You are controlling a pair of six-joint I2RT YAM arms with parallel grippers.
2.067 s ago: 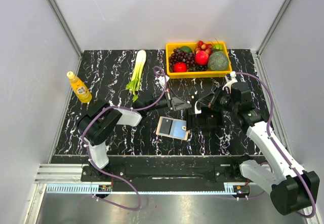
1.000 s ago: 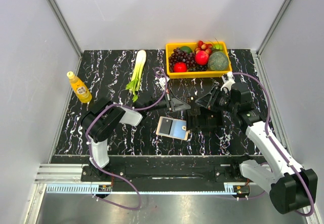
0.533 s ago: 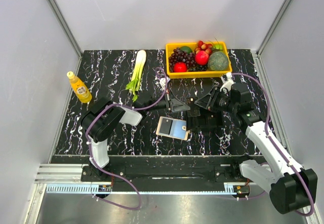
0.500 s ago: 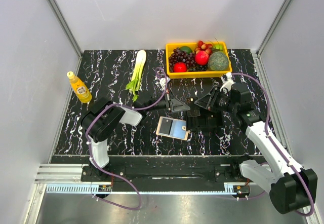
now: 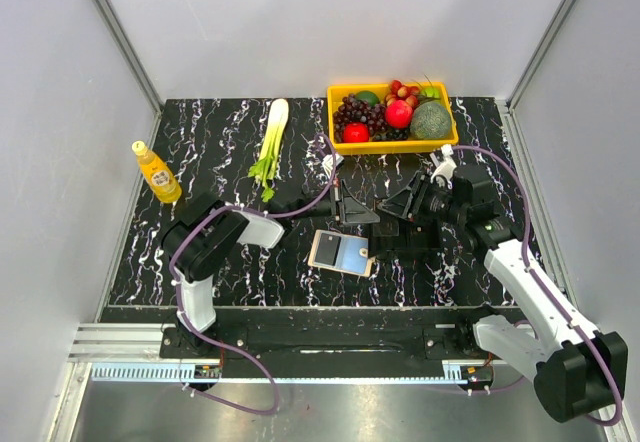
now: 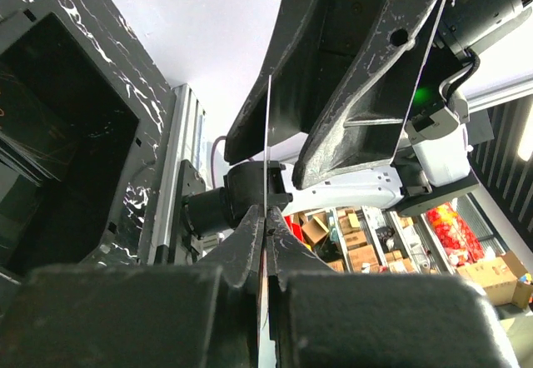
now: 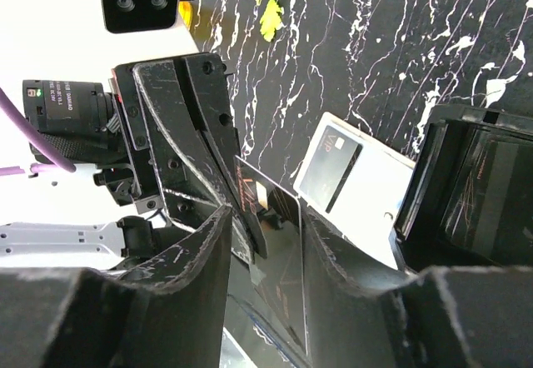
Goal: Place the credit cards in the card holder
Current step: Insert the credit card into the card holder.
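Observation:
My left gripper (image 6: 266,214) is shut on a thin dark credit card (image 7: 279,251) and holds it on edge above the table. In the left wrist view the card shows only as a thin line (image 6: 267,143). My right gripper (image 7: 266,218) is open, with one finger on each side of that card, facing the left gripper (image 7: 196,126). In the top view the two grippers meet, left (image 5: 357,207) and right (image 5: 393,205). The beige card holder (image 5: 340,252) lies open on the table in front of them, with a dark card in its left side (image 7: 329,168).
An open black box (image 5: 407,236) sits just right of the card holder, under my right gripper. A yellow basket (image 5: 395,146) of fruit stands at the back. A celery stalk (image 5: 270,142) and an orange bottle (image 5: 157,172) are at the left.
My right gripper has moved left, up to the left gripper, and its fingers now stand around the held card. The card holder has not moved.

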